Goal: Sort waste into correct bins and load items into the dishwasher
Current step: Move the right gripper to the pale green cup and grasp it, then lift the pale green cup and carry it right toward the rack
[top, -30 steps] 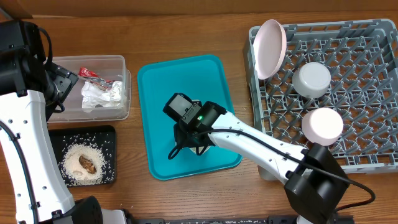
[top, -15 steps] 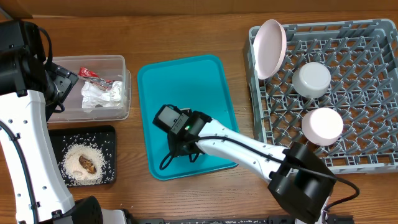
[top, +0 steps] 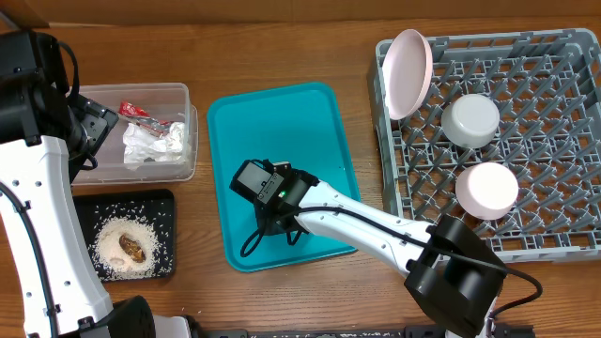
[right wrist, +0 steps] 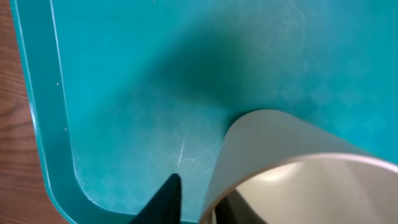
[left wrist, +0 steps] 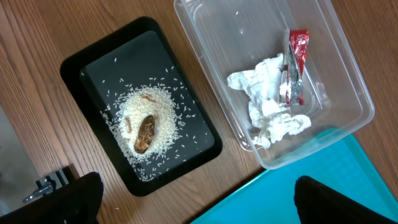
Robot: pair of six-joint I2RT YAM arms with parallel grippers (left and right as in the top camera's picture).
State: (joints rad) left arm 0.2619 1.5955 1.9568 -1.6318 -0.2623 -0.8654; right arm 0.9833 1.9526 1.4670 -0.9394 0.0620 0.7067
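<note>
The right end effector [right wrist: 194,205] straddles the rim of a beige cup [right wrist: 280,155] over the teal tray [right wrist: 112,93], can't tell if it's actually clamped. The left end effector [left wrist: 211,202] is spread wide.

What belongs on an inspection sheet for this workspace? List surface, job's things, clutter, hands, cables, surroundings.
Surface: brown wooden table, no spills visible.
Job's things: teal plastic tray; pale beige cup over it; grey plastic dishwasher rack holding round pink plate, upturned grey bowl, upturned pale pink bowl.
Clutter: clear plastic bin with crumpled white tissue, red wrapper; black rectangular tray with white rice, brown food scrap.
Hands: left hand open, empty; right hand at the cup, grip unclear.
Cables: black cable loops over the teal tray.
Surroundings: grey floor past the table edge.
</note>
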